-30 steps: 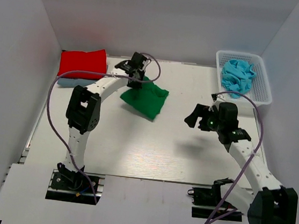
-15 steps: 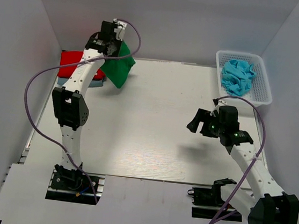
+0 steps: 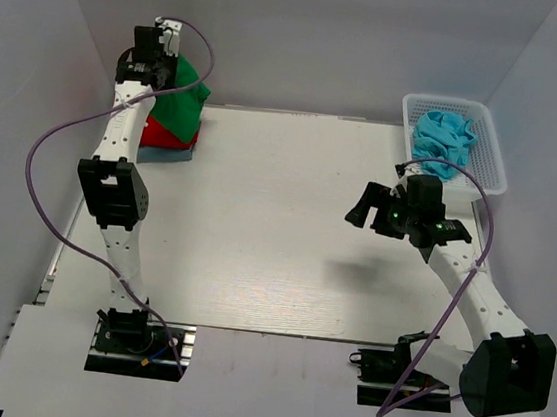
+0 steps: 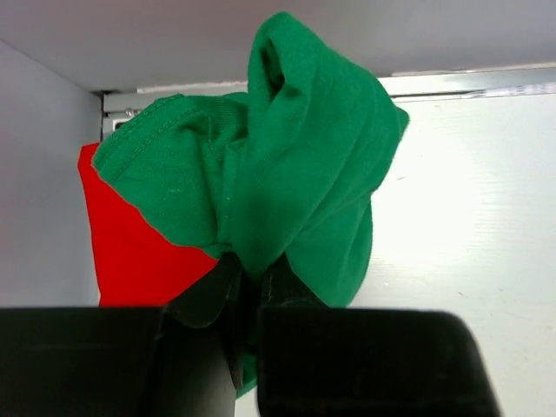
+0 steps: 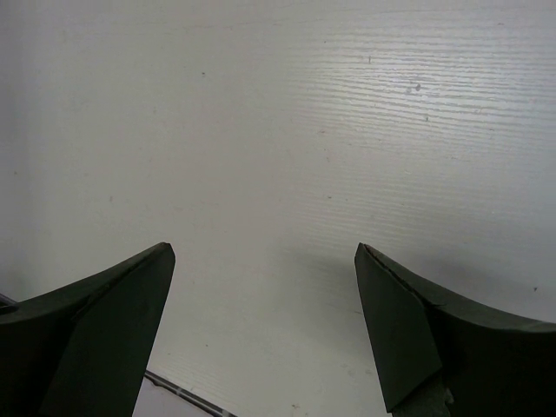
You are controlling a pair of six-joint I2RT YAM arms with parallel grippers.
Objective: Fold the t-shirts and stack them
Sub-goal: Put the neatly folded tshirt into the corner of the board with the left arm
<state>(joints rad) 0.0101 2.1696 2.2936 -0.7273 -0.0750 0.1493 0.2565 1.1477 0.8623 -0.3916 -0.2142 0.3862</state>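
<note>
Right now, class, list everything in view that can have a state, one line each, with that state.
dark green cloth t-shirt: bunched, held up over the red one.
left gripper: shut on the green t-shirt.
bright red cloth t-shirt: folded, lying on the pale blue one.
pale blue cloth t-shirt: folded, bottom of the stack.
turquoise cloth t-shirts: crumpled in the white plastic mesh basket.
right gripper: open, empty.

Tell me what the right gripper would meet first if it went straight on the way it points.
Most likely the bare table: the right gripper stands open, and its wrist view shows only white tabletop between and beyond its jaws. How far off that surface lies is unclear.
</note>
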